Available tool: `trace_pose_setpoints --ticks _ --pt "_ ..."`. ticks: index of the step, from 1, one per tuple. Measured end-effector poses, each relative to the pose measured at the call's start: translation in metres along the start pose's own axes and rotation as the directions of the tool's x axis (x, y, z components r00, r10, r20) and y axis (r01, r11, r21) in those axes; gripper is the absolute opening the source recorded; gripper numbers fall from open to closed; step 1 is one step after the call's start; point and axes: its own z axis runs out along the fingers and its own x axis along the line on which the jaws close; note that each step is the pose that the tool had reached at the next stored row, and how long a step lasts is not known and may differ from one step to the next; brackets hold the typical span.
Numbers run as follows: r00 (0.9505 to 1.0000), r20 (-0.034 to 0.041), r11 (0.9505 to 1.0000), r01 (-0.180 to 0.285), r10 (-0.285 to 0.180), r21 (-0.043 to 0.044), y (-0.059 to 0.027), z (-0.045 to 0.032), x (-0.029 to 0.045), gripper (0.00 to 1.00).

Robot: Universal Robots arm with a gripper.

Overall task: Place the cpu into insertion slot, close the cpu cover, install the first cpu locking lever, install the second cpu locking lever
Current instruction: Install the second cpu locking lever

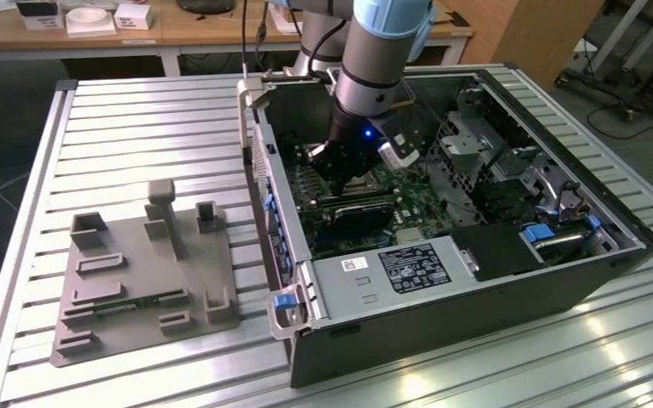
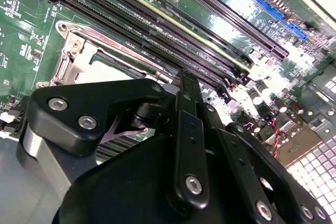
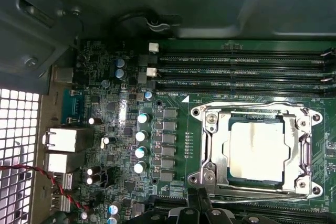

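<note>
Grey ribbed metal forms the counter (image 1: 133,119), with one grey fixture block (image 1: 145,276) lying towards the exterior view's left, open space all round it. Right of it sits one open computer case (image 1: 440,331), the arm's gripper (image 1: 343,166) lowered inside between its walls, just above the green motherboard (image 3: 131,145). The gripper is closed. In the first wrist view, the cpu (image 3: 260,150) sits in its socket, framed by the closed cpu cover (image 3: 210,150).

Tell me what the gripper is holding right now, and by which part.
It is holding nothing. The gripper is down inside the computer case over the motherboard; the cpu sits in its socket under the cpu cover.
</note>
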Motion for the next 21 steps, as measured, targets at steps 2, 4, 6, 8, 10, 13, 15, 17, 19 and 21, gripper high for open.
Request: trace_pose_setpoints --ticks 2,4,6,8,10,13,15,17,19,21 --pt "1.0000 0.0002 1.0000 0.000 0.000 -0.0038 0.0000 0.0006 -0.0001 0.11" --pt "1.0000 0.0003 1.0000 0.000 0.000 -0.0079 0.0000 0.0012 -0.0001 0.11" --pt "1.0000 0.0004 0.9999 0.001 -0.001 -0.0109 0.0000 0.0016 -0.0001 0.11" --pt "1.0000 0.0004 0.9999 0.001 -0.001 -0.0132 0.0000 0.0018 -0.0001 0.11" --pt "1.0000 0.0006 0.9999 0.001 -0.001 -0.0156 0.0000 0.0019 -0.0001 0.11" --pt "1.0000 0.0012 0.9998 0.001 -0.001 -0.0193 0.0003 0.0021 -0.0001 0.11" --pt "1.0000 0.0015 0.9998 0.001 -0.001 -0.0201 0.0003 0.0027 -0.0001 0.11" --pt "1.0000 0.0014 0.9998 0.001 -0.001 -0.0201 0.0003 0.0034 0.0000 0.11" --pt "1.0000 0.0015 0.9998 0.001 -0.001 -0.0201 0.0004 0.0040 0.0001 0.11" --pt "1.0000 0.0014 0.9998 0.001 -0.001 -0.0200 0.0008 0.0046 0.0002 0.11"
